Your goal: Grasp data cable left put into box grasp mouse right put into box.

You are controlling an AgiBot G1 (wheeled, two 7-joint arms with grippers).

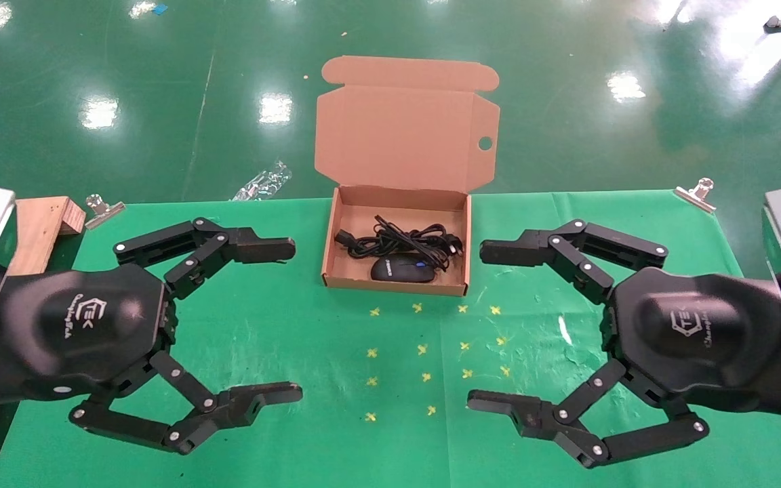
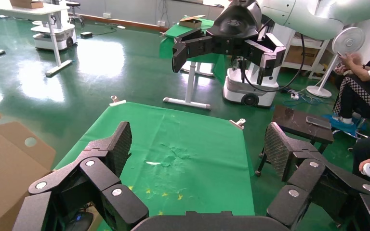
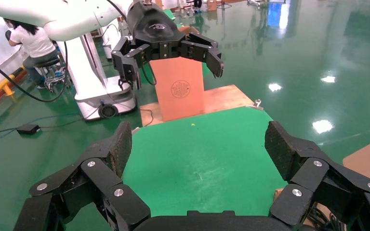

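I see the left gripper (image 1: pixel 292 322) and right gripper (image 1: pixel 475 325) both spread wide, gripping nothing, low in frame flanking bare green table (image 1: pixel 295 325). Data cable (image 1: pixel 404 240) and mouse (image 1: pixel 402 270) lie touching inside the box (image 1: pixel 328 251), centre frame. Wrist views add people seated beside the table; box barely visible there.

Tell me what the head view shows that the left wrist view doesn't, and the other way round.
Only the head view looks fully into the box, where the data cable and mouse already lie. Of the two, only the left wrist view shows seated people beyond the table. Both show the green table cover and both open end effectors: left, right.
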